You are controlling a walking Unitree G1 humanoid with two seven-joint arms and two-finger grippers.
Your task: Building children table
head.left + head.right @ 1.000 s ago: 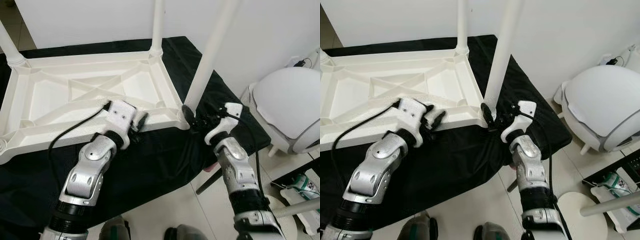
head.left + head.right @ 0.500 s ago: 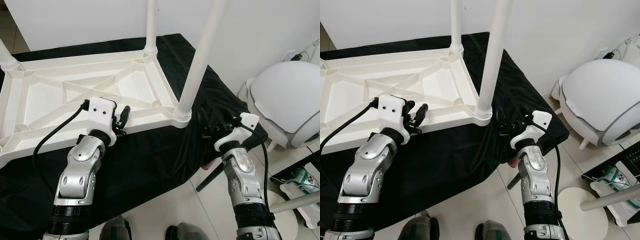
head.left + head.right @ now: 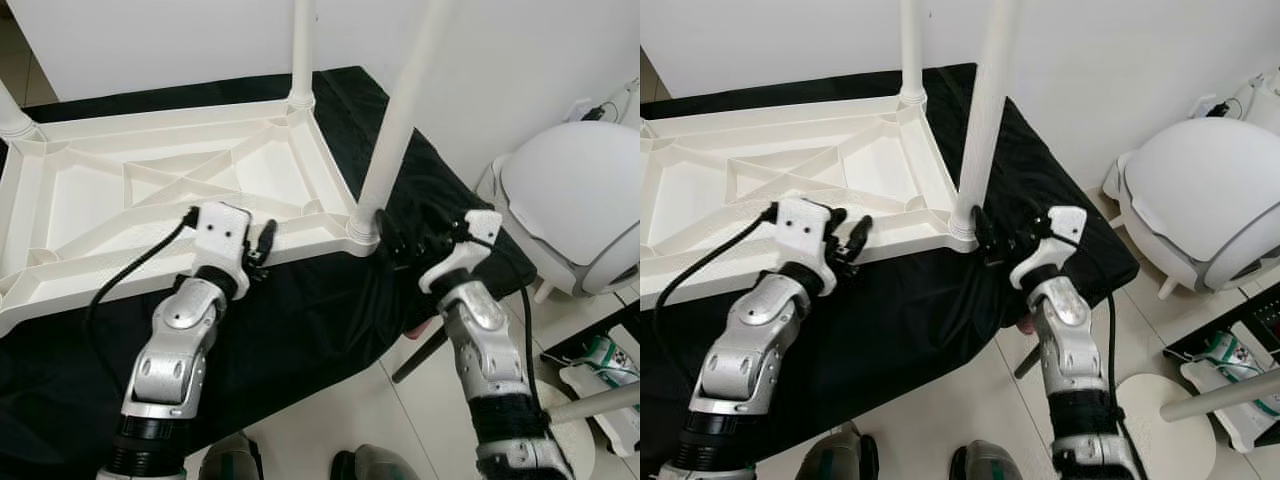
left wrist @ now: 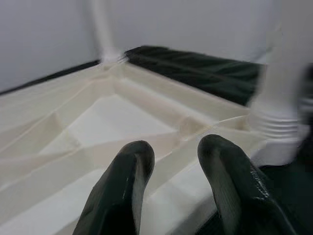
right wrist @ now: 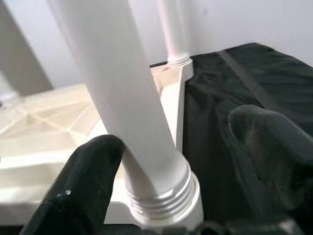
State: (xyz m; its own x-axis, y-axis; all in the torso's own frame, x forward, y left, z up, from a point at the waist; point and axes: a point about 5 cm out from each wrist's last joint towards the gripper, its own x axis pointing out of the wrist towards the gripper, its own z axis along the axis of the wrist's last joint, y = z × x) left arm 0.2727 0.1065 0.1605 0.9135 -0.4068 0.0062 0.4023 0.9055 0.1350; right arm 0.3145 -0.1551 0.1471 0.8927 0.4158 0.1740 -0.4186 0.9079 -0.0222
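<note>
A white plastic children's table (image 3: 150,190) lies upside down on a black cloth (image 3: 300,320). One white leg (image 3: 395,120) stands in its near right corner socket, another leg (image 3: 302,50) at the far right corner, and a third (image 3: 12,110) at the far left. My right gripper (image 3: 395,240) is open at the base of the near right leg, with one finger (image 5: 83,181) beside the leg's threaded collar (image 5: 161,196) and the other well apart. My left gripper (image 3: 262,245) is open at the table's near rim, its fingers (image 4: 122,186) over the ribbed underside.
A large white domed object (image 3: 575,210) stands on the tiled floor at the right. A round white base with a pole (image 3: 1160,420) sits near my right side. A wall rises close behind the table. The cloth's edge hangs toward my feet.
My right gripper has moved back in to the base of the near right leg. My left gripper has shifted slightly at the table's near rim. The head view has shifted slightly.
</note>
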